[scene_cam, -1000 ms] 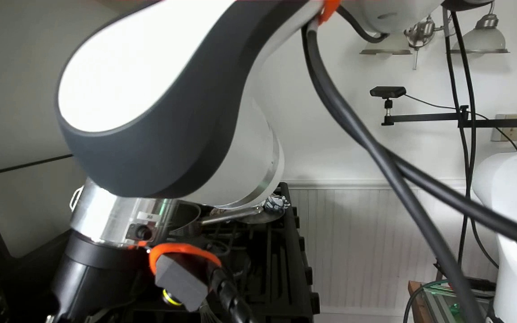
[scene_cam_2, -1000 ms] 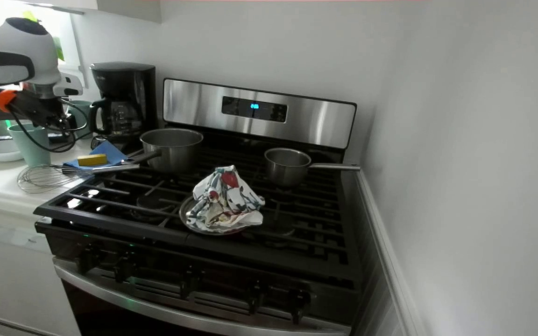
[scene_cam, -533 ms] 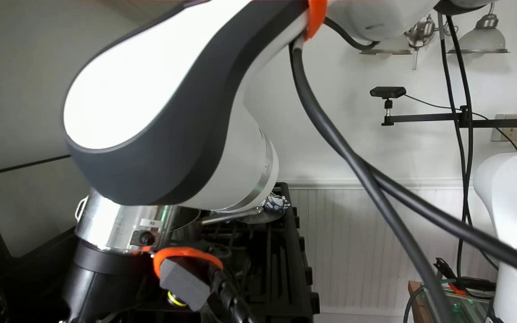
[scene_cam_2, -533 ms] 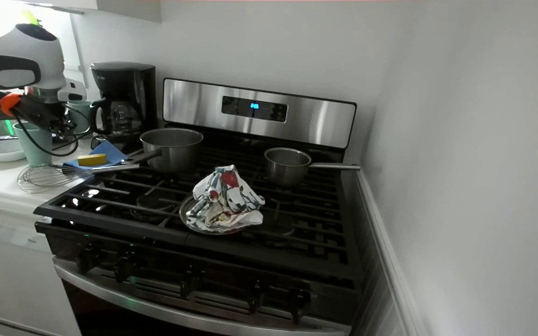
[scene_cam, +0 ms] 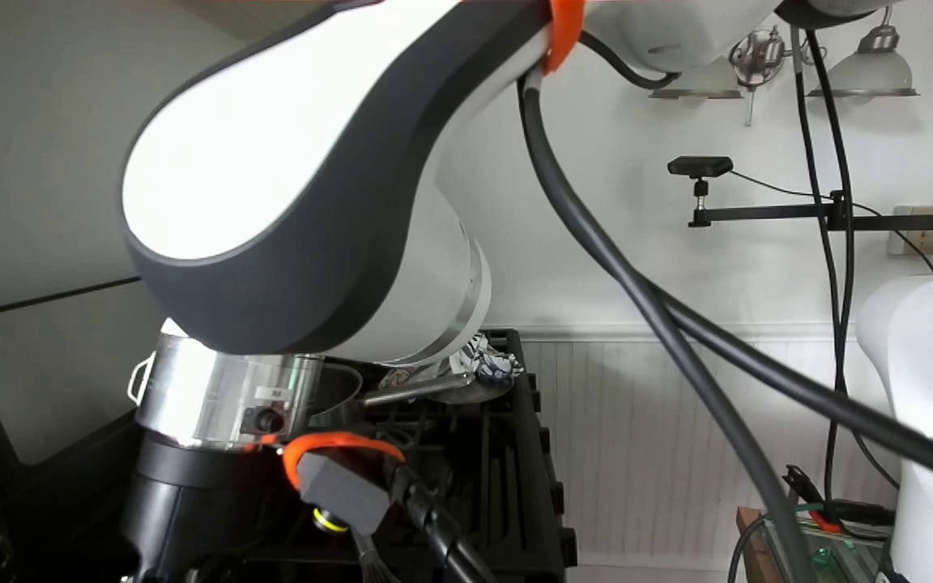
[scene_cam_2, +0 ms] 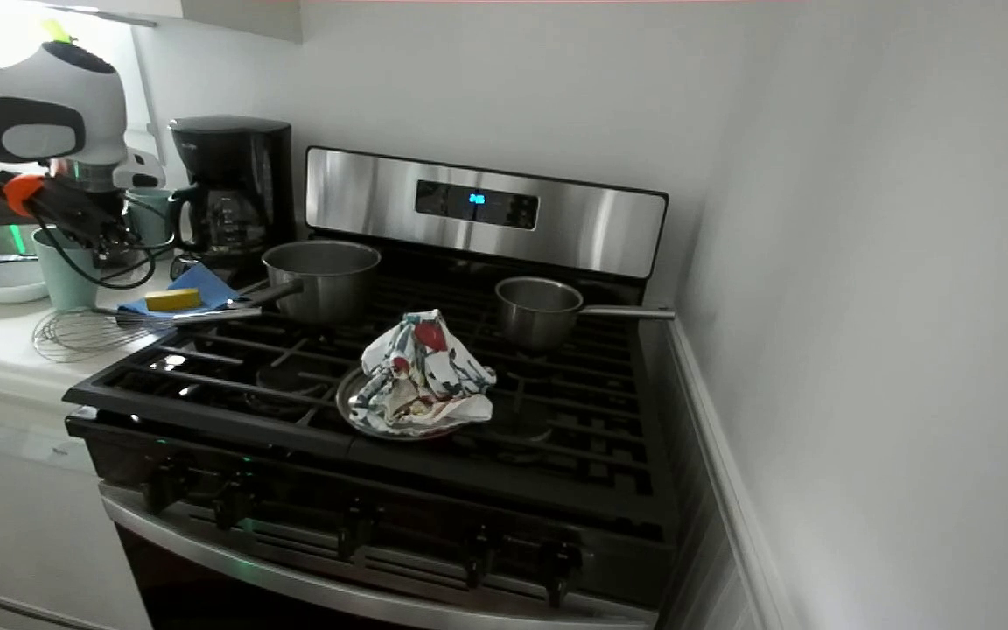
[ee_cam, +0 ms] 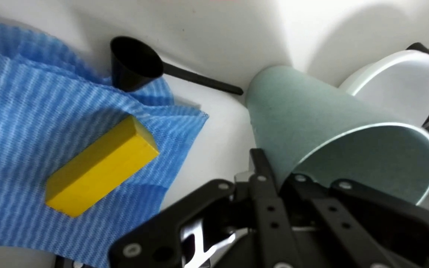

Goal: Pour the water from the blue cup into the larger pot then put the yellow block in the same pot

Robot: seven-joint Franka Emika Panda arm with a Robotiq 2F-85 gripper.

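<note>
The blue cup (ee_cam: pixel 292 108), pale green-blue in these pictures, is on the counter in the wrist view, mouth towards the camera. My gripper (ee_cam: pixel 279 176) is shut on its wall near the rim, one finger outside and one inside. The cup's bottom is hidden, so I cannot see water. In an exterior view the same cup (scene_cam_2: pixel 69 278) looks nearly upright beneath the gripper (scene_cam_2: pixel 110 249). Left of it in the wrist view, the yellow block (ee_cam: pixel 102 167) lies on a blue cloth (ee_cam: pixel 17 149). The larger pot (scene_cam_2: pixel 320 284) stands on the stove at the back left.
A black scoop (ee_cam: pixel 132 70) and a white bowl (ee_cam: pixel 397 89) flank the cup. A whisk (scene_cam_2: pixel 88 337) lies before the block, with a coffee maker (scene_cam_2: pixel 233 175) and another greenish cup (scene_cam_2: pixel 150 214) behind. On the stove are a smaller pot (scene_cam_2: pixel 537 319) and a cloth-covered pan (scene_cam_2: pixel 421 381).
In an exterior view my gripper has shifted slightly right and the cup's rim has come along, so the cup, which leaned left before, stands straighter. Block and pots look unmoved.
</note>
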